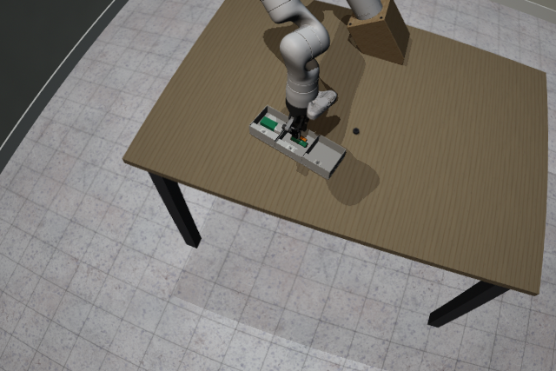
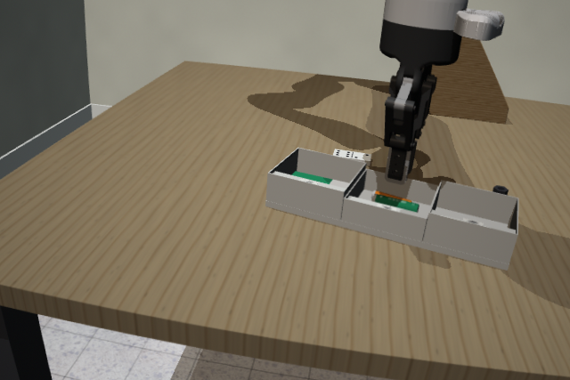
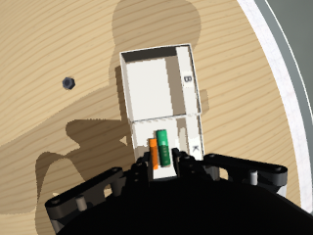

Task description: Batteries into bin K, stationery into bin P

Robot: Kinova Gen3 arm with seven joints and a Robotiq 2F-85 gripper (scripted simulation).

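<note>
Three grey bins stand joined in a row on the table. My gripper [image 1: 294,129] [image 2: 398,173] hangs over the middle bin [image 2: 388,212], fingertips just above its rim, slightly open and holding nothing. A thin orange stick-like item [image 2: 388,195] lies in the middle bin beside a green item [image 2: 396,203]; both show below the fingers in the wrist view, orange [image 3: 155,153] and green [image 3: 162,147]. The left bin [image 2: 313,182] holds another green item [image 2: 312,177]. The right bin [image 2: 474,223] looks empty. I can read B on the right bin and K on the middle bin.
A white domino [image 2: 352,154] lies on the table just behind the left bin. A small black nut [image 1: 356,130] lies behind the right bin. The arm's wooden base block [image 1: 377,35] stands at the back of the table.
</note>
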